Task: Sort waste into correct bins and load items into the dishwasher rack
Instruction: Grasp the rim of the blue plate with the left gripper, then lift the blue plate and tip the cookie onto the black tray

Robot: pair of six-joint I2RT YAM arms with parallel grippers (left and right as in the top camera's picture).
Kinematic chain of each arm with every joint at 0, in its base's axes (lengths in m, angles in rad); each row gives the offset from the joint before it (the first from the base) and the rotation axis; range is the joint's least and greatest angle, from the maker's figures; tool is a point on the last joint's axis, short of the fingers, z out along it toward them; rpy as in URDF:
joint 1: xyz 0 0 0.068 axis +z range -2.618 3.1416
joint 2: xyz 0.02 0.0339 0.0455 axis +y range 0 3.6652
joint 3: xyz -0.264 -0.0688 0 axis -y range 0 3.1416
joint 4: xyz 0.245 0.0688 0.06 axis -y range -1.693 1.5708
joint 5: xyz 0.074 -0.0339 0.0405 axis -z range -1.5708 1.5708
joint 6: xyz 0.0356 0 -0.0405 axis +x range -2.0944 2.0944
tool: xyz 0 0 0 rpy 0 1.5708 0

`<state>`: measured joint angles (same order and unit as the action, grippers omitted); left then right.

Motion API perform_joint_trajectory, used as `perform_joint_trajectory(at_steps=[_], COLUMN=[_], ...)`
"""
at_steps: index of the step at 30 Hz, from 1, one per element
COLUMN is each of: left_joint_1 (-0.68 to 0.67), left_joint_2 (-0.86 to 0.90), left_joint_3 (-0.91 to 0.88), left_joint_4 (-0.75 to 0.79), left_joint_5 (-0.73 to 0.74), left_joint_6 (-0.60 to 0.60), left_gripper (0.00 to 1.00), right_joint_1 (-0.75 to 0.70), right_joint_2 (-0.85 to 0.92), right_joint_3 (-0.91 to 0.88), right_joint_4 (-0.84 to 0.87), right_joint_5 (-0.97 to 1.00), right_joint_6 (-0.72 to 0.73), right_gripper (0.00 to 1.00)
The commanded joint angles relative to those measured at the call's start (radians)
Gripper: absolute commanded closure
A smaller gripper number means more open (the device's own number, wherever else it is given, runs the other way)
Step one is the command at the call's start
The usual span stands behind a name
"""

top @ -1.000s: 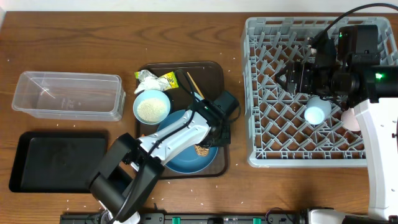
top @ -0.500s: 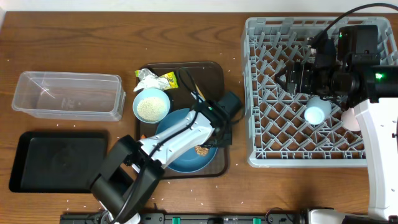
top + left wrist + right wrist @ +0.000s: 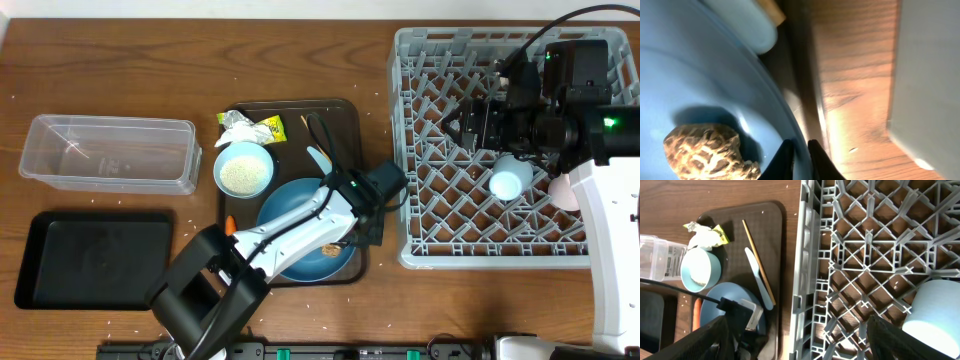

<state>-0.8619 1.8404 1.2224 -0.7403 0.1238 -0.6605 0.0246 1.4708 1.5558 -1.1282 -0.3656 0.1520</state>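
Note:
My left gripper (image 3: 362,218) is shut on the right rim of the dark-blue plate (image 3: 300,240); the left wrist view shows both fingers (image 3: 800,156) pinching the rim (image 3: 715,75). A brown food lump (image 3: 327,249) lies on the plate, also in the left wrist view (image 3: 705,150). The light blue bowl (image 3: 244,170) holds rice. The wrapper (image 3: 266,127) and napkin (image 3: 237,122) lie behind it. A carrot (image 3: 230,225) peeks out left of the plate. The utensil (image 3: 318,158) and chopsticks (image 3: 757,262) lie on the tray. My right gripper (image 3: 470,125) is open over the rack (image 3: 420,60), empty.
A light blue cup (image 3: 508,182) and a pink cup (image 3: 563,192) sit in the rack. The clear tub (image 3: 110,152) and the black tray (image 3: 90,258) are at the left. The brown serving tray (image 3: 345,115) holds the dishes. Rice grains dot the table.
My left gripper has slid the plate to the right, toward the serving tray's right edge. The utensil and chopsticks now show more. The right arm has not moved.

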Motion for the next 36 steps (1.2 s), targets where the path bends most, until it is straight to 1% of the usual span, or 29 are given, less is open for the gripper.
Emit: perform_joint_trajectory(at_steps=[1, 5, 9, 13, 16, 19, 21, 24, 26, 29, 30, 33, 36], left_joint_1=[-0.014, -0.024, -0.039, -0.06, -0.072, -0.07, -0.063, -0.041, -0.013, 0.056, 0.099, 0.226, 0.411], left_joint_2=[0.011, 0.011, 0.011, 0.008, -0.006, -0.033, -0.061, -0.114, -0.157, -0.241, -0.286, -0.403, -0.541], left_joint_3=[0.016, 0.028, 0.082, 0.17, 0.244, 0.3, 0.324, 0.328, 0.328, 0.328, 0.328, 0.328, 0.328], left_joint_4=[-0.021, -0.035, -0.098, -0.221, -0.32, -0.378, -0.396, -0.392, -0.396, -0.421, -0.441, -0.472, -0.475], left_joint_5=[-0.075, -0.088, -0.092, -0.109, -0.17, -0.214, -0.242, -0.246, -0.259, -0.323, -0.347, -0.353, -0.331], left_joint_6=[0.021, 0.036, 0.042, 0.065, 0.065, 0.065, 0.064, 0.061, 0.061, 0.05, 0.034, 0.031, 0.066], left_gripper=[0.94, 0.94, 0.94, 0.94, 0.94, 0.94, 0.94, 0.94, 0.94, 0.94, 0.94, 0.94, 0.94], right_joint_1=[0.009, 0.009, 0.009, 0.009, 0.009, 0.008, 0.008, 0.008, 0.008, 0.008, 0.008, 0.008, 0.008], right_joint_2=[0.002, 0.002, 0.002, 0.002, 0.002, 0.002, 0.002, 0.002, 0.002, 0.002, 0.002, 0.002, 0.002], right_joint_3=[0.0, 0.0, 0.0, 0.0, 0.0, 0.0, 0.0, 0.0, 0.0, 0.0, 0.0, 0.0, 0.0], right_joint_4=[0.004, 0.01, 0.011, 0.013, 0.022, 0.032, 0.036, 0.037, 0.037, 0.036, 0.036, 0.035, 0.036], right_joint_5=[0.003, 0.003, 0.003, 0.003, 0.003, 0.003, 0.003, 0.003, 0.003, 0.003, 0.003, 0.003, 0.003], right_joint_6=[-0.011, -0.011, -0.012, -0.012, -0.012, -0.012, -0.011, -0.011, -0.011, -0.011, -0.012, -0.011, -0.011], right_gripper=[0.18, 0.17, 0.17, 0.18, 0.17, 0.17, 0.17, 0.17, 0.16, 0.16, 0.16, 0.16, 0.16])
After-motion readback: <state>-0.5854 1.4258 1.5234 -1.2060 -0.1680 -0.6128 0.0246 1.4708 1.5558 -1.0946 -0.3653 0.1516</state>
